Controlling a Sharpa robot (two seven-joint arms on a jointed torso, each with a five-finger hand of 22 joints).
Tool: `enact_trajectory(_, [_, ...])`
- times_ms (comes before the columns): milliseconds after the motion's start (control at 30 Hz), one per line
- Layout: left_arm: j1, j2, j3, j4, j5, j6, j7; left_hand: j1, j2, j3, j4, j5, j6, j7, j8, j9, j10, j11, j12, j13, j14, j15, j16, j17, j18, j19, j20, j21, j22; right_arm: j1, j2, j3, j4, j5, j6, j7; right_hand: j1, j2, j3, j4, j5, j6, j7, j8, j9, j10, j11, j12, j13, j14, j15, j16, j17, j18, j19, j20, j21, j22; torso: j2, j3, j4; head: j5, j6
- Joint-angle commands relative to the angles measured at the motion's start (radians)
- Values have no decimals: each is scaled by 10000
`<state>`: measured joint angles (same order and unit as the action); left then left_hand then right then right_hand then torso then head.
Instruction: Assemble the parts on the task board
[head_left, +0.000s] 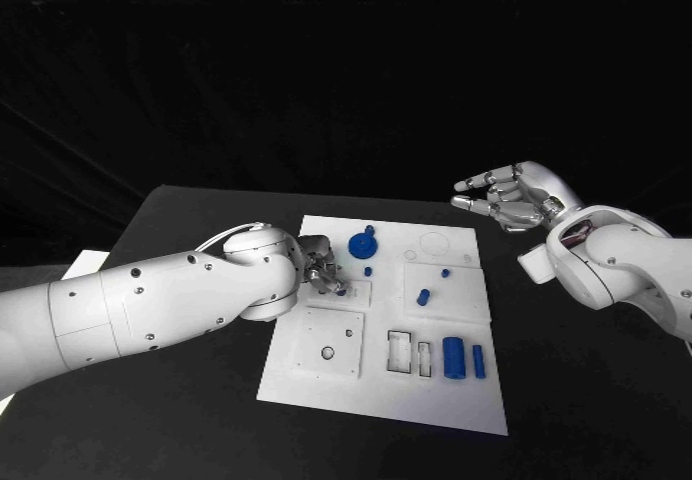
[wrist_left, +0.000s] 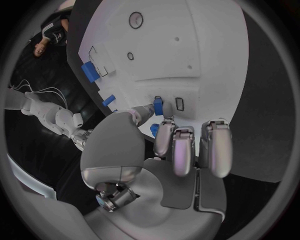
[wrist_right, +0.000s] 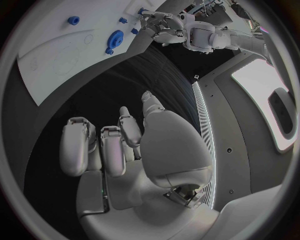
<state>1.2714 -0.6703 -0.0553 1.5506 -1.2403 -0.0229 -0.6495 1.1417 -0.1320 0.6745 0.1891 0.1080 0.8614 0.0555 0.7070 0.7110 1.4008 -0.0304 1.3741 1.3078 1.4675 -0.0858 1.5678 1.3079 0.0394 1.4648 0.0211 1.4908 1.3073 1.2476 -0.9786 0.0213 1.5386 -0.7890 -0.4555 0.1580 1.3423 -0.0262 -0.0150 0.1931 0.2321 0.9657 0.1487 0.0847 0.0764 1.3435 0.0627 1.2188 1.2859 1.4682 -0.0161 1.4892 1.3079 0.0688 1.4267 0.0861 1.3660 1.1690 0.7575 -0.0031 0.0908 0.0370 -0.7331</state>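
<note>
While the right robot hand (head_left: 512, 197) hangs spread, the left robot hand (head_left: 320, 267) pinches a small blue peg (wrist_left: 158, 105).

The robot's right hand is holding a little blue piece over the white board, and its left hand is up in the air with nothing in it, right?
No, swapped. The left hand pinches the small blue part over the task board, as the left wrist view shows. The right hand holds nothing.

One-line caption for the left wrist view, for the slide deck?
Left hand pinches a small blue part at a slot of the white task board.
</note>
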Motion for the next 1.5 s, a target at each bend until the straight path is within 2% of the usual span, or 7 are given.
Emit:
enact_trajectory(33, [-21,21,-19,-5,-11,615,-7,0,11,1397,-1388,15,70,-161,62,14,74,-9,66,94,1033,-24,30,2629,-65,467,2,12,1116,-5,20,2,-1,-71,101,101,-49,38,-38,-2,40,-31,15,33,16,-40,3,-31,4,725,8,-52,1439,104,-103,-1,-53,-11,1,-2,1,5,-9])
enact_trajectory(500, [-20,76,-14,-33,5,683,-20,0,3,1400,-1399,14,73,-161,62,14,65,-11,54,77,1033,-24,30,2629,-60,458,0,1,1094,-5,32,3,-21,-35,108,95,-49,38,-38,-2,40,-31,15,33,16,-40,3,-31,4,725,8,-52,1439,104,-103,-1,-53,-11,-2,4,1,8,-45])
enact_trajectory(833, [-9,303,-8,-378,284,926,-36,-184,42,1347,-1322,-12,174,-176,85,17,119,-16,94,131,1033,-28,30,2629,-65,466,-11,8,1117,-5,44,3,-21,-30,113,95,-49,38,-38,-2,40,-31,15,33,16,-40,3,-31,4,725,8,-52,1439,104,-103,-1,-53,-11,3,10,-11,10,-49])
enact_trajectory(1067, [-5,411,-7,-549,594,1102,-16,-412,-39,1192,-1300,-17,334,-253,128,23,177,-70,135,185,1033,-66,30,2629,-74,485,-36,28,1165,-5,33,3,-17,-23,133,104,-68,57,-57,13,50,-29,13,38,17,-47,0,-43,-10,719,5,-74,1414,107,-107,-3,-67,-30,4,11,-5,-8,-82])
enact_trajectory(1367, [-5,500,-8,-676,747,1141,3,-1206,-70,529,-928,-40,662,-378,68,-68,320,-175,244,344,1033,-156,30,2629,-94,528,-119,73,1266,-5,33,3,6,14,94,201,-27,93,-58,-6,129,-34,9,40,17,-43,-5,-35,-10,722,-1,-76,1417,107,-103,-8,-76,-35,3,5,-1,2,-88])
enact_trajectory(1500, [-5,532,-8,-724,758,1067,9,-1421,-16,255,-778,-41,765,-403,52,-93,359,-197,281,400,1033,-178,30,2629,-96,533,-140,75,1278,-5,31,3,14,19,96,206,-27,93,-58,-6,129,-34,9,40,17,-43,-5,-35,-10,722,-1,-76,1417,107,-103,-8,-76,-35,4,4,-1,-11,-84])
